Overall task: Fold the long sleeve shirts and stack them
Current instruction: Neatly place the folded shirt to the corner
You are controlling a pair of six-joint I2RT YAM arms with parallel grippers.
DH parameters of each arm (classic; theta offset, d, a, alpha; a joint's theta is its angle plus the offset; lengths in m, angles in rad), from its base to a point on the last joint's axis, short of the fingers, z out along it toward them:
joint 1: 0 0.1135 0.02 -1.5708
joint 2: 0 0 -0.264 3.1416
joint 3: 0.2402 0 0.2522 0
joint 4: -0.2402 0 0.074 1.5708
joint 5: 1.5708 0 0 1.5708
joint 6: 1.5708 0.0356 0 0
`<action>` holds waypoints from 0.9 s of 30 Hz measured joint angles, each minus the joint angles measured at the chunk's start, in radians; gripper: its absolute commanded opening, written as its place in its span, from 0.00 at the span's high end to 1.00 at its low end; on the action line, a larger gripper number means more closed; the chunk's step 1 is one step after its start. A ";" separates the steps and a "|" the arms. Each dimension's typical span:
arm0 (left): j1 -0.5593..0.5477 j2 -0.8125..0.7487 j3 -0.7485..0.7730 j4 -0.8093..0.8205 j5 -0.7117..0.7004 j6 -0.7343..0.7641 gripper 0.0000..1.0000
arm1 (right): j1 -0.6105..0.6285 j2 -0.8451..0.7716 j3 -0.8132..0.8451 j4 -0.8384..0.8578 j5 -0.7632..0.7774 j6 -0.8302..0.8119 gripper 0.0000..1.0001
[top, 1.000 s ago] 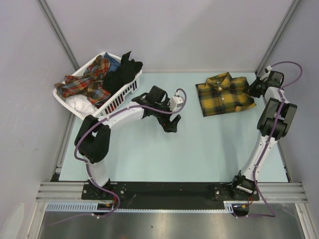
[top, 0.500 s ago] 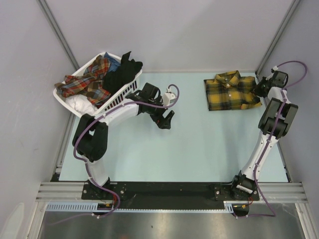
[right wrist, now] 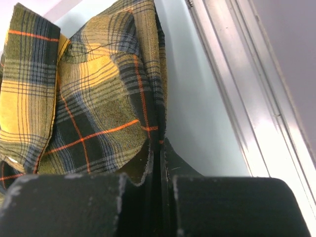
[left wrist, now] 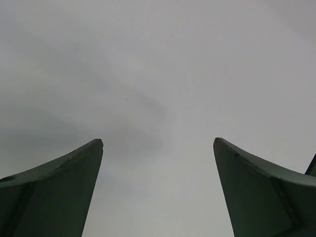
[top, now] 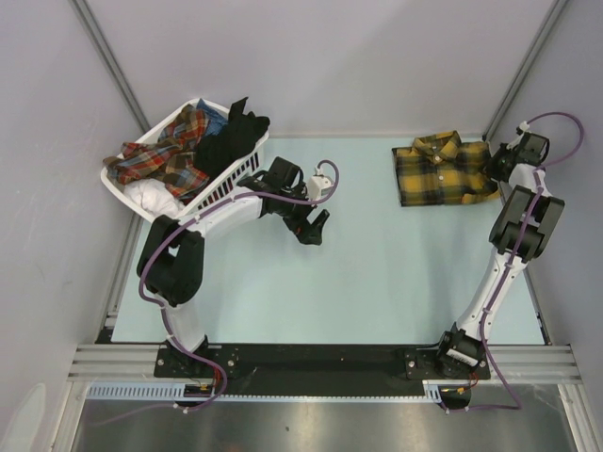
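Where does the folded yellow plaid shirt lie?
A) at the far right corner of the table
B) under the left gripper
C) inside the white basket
A: the shirt lies flat in the far right corner of the table, the right gripper shut on its edge.

Overhead camera looks down on the table [top: 377, 273]; right wrist camera sees its plaid shirt [top: 445, 171] close-up.

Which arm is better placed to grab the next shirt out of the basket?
Left. The left gripper is open, empty, right beside the basket, with a red plaid shirt on top. The right gripper is shut on the yellow shirt across the table.
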 measured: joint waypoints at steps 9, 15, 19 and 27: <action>0.005 0.000 0.000 -0.015 -0.007 0.000 0.01 | -0.016 0.001 0.006 0.021 0.007 -0.079 0.38; 0.028 0.000 0.019 -0.023 -0.007 -0.005 0.01 | -0.019 -0.013 0.085 -0.003 -0.004 -0.194 0.00; 0.061 0.000 0.086 -0.042 -0.010 -0.022 0.01 | -0.007 -0.096 0.097 -0.043 -0.046 -0.288 0.00; 0.178 0.000 0.438 -0.079 -0.040 -0.088 0.01 | 0.038 -0.275 0.225 -0.210 -0.208 -0.415 0.00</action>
